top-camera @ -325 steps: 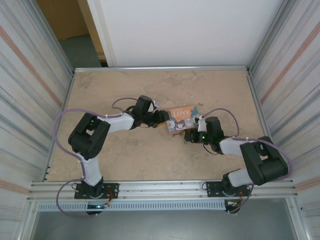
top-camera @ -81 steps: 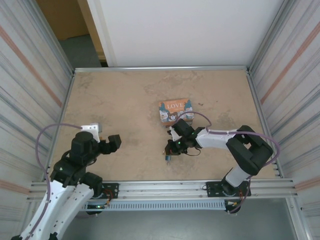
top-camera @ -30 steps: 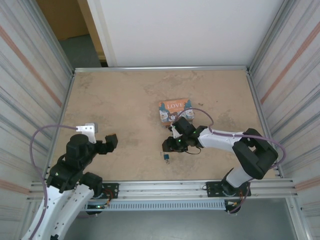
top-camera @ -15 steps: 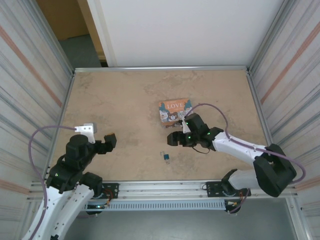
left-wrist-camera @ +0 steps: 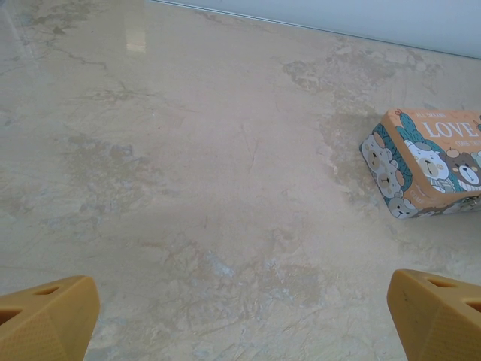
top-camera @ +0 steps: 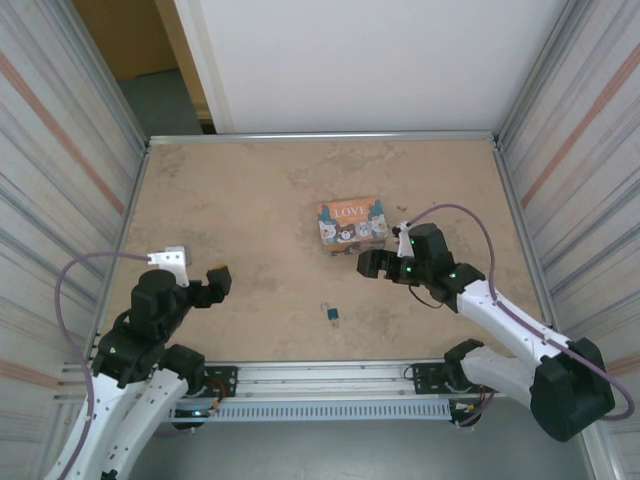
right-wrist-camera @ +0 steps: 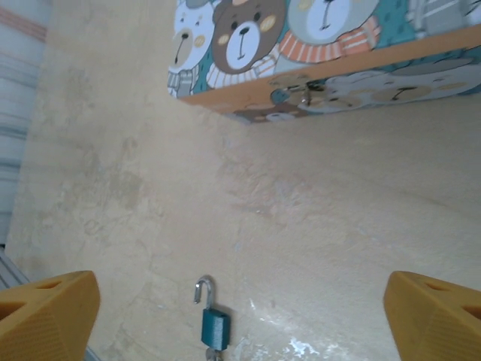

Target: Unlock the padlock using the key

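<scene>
Marbled table [top-camera: 250,200], top view: you see the padlock [top-camera: 334,314] low centre, apart from left hand [top-camera: 218,280] and right hand [top-camera: 368,263]. Left wrist view: fingers [left-wrist-camera: 45,320] spread, released, empty. Right wrist view: fingers [right-wrist-camera: 45,312] spread, released; padlock bottom centre, below the box [right-wrist-camera: 301,45].

Arms [top-camera: 490,305]: white shells, black joints
Cables [top-camera: 90,262]: lilac, looped alongside each arm
Pads [left-wrist-camera: 45,320]: orange-yellow wedges
Lights [top-camera: 404,266]: small, green, right wrist
</scene>
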You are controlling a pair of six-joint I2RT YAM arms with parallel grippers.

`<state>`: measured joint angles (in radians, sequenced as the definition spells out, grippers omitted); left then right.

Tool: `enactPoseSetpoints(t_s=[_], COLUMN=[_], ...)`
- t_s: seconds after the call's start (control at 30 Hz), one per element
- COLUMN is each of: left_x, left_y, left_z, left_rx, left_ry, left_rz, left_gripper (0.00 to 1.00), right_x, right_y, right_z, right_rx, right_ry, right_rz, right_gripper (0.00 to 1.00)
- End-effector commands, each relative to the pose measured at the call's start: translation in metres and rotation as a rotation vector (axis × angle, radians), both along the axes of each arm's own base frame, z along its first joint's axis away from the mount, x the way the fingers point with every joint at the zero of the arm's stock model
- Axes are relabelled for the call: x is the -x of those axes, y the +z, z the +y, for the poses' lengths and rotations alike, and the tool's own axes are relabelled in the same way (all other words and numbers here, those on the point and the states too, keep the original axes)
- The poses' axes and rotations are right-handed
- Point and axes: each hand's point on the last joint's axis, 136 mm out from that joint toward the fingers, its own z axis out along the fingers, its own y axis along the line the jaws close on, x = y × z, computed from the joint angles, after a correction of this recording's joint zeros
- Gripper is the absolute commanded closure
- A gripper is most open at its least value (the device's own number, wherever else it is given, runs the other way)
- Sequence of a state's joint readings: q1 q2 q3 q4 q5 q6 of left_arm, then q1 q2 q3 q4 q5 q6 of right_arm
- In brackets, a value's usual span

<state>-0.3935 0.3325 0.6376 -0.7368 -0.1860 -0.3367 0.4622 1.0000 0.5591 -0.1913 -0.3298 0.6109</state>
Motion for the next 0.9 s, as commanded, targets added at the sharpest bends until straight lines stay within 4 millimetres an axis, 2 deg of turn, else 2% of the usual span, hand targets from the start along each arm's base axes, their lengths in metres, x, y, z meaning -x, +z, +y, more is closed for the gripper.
enactPoseSetpoints(t_s=[0.0, 0.27, 0.57, 0.7, 0.87], left_x=[0.001, -0.013, -0.047, -0.063, -0.075], left_y=[-0.005, -0.017, -0.024, -0.035, -0.057], left_z=[0.007, 0.014, 0.020, 0.036, 0.072], left_rx=[-0.020, -0.039, -0.089, -0.038, 0.068], left_ry=[0.034, 0.109, 0.170, 0.234, 0.376], left_rz=[0.011, 0.043, 0.010, 0.022, 0.069], left_gripper=[0.01, 0.01, 0.01, 0.01, 0.01], right_x=[-0.001, -0.021, -0.053, -0.061, -0.064], right_y=[0.006, 0.019, 0.037, 0.036, 0.024], right_z=[-0.018, -0.061, -0.134, -0.178, -0.223], right_rx=[0.011, 0.029, 0.191, 0.330, 0.471], right_ry=[-0.037, -0.168, -0.390, -0.533, -0.677], right_rz=[-0.047, -0.120, -0.276, -0.340, -0.390], right_gripper=[0.01, 0.01, 0.01, 0.01, 0.01])
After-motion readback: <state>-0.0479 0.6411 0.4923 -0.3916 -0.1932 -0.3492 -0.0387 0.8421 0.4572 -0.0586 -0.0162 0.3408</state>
